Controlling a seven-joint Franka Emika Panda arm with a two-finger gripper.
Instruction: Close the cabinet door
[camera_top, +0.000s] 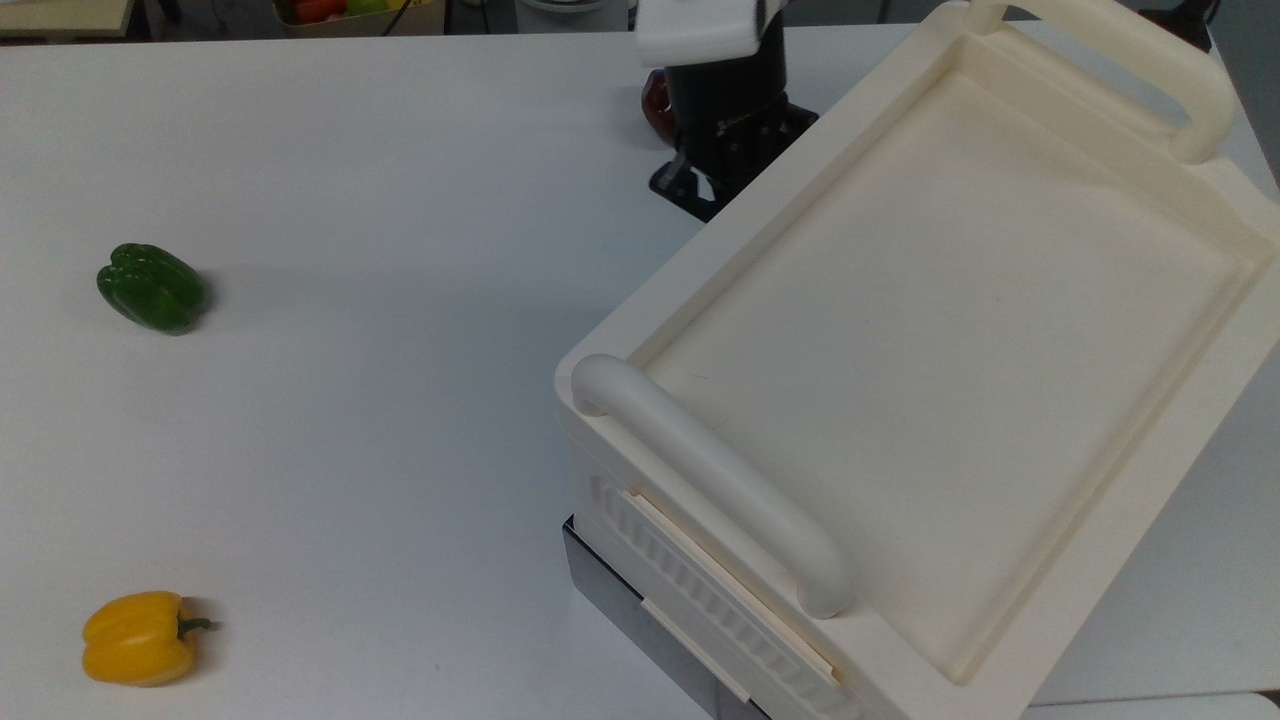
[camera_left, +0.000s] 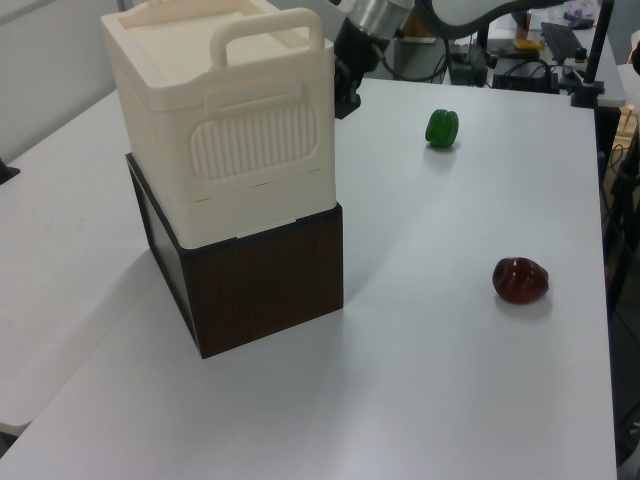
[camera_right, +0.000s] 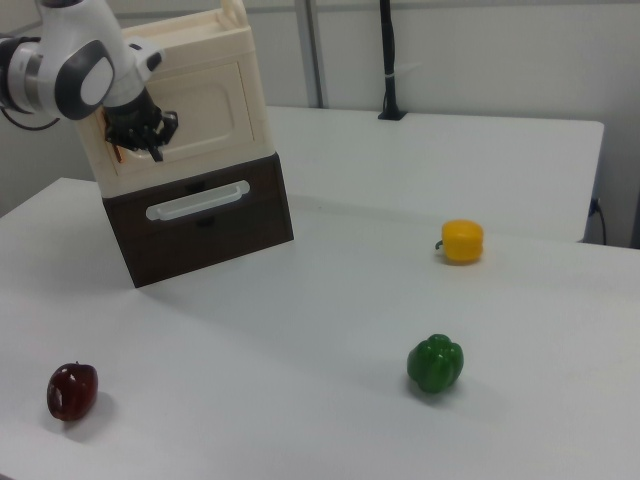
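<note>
The cabinet (camera_top: 950, 300) is a cream box with two tube handles, standing on a dark brown base at the top view's right. In the right view its door (camera_right: 205, 105) faces the camera and looks about flush with the cabinet front. A bit of the copper handle (camera_right: 118, 150) shows at the door's left edge, mostly hidden by the arm. My gripper (camera_right: 148, 140) hangs right in front of that handle edge. In the top view the gripper (camera_top: 690, 185) sits against the cabinet's far left side. In the left view the gripper (camera_left: 345, 92) peeks out behind the cabinet (camera_left: 220, 110).
On the white table lie a green pepper (camera_top: 150, 287), a yellow pepper (camera_top: 138, 637) and a red apple (camera_left: 520, 280), which my arm partly hides in the top view. The dark base has a drawer with a white bar handle (camera_right: 197, 200).
</note>
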